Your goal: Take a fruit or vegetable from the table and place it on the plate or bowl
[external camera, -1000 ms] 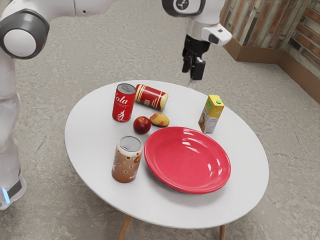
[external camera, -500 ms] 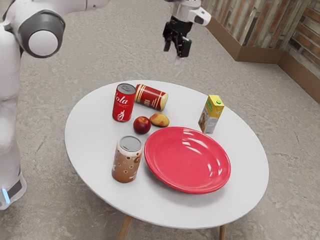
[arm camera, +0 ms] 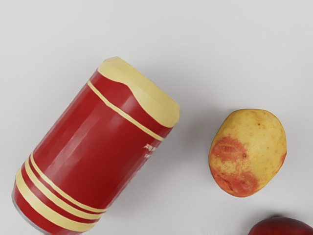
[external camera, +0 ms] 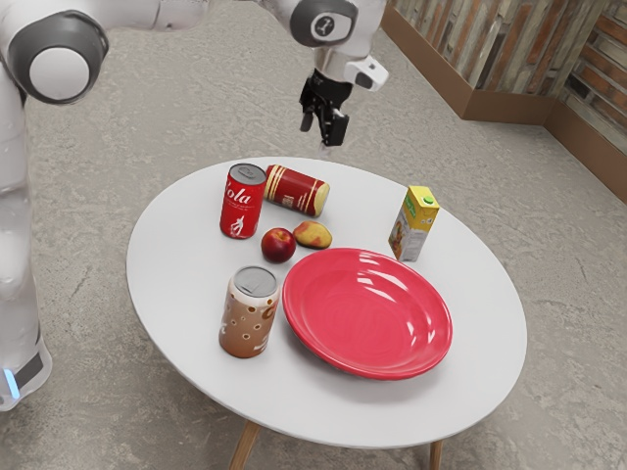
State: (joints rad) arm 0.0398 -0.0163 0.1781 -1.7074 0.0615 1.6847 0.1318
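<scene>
Lowered within the last half-second, the gripper (external camera: 323, 122) is held open and empty high above the lying red can (external camera: 297, 189), while the yellow-red fruit (external camera: 313, 234) is seen just beside that can's cream-capped end, apart from it.

glossy red plate (external camera: 367, 311), perhaps ceramic, matt table (external camera: 176, 264)

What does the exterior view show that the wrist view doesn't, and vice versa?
Exterior adds: gripper, cola can, dotted can, juice carton, red plate. Wrist adds: no new objects, just a from-above look at the gap between lying striped can and yellow-red fruit. Shared: that can, that fruit, the apple, the white table.
</scene>
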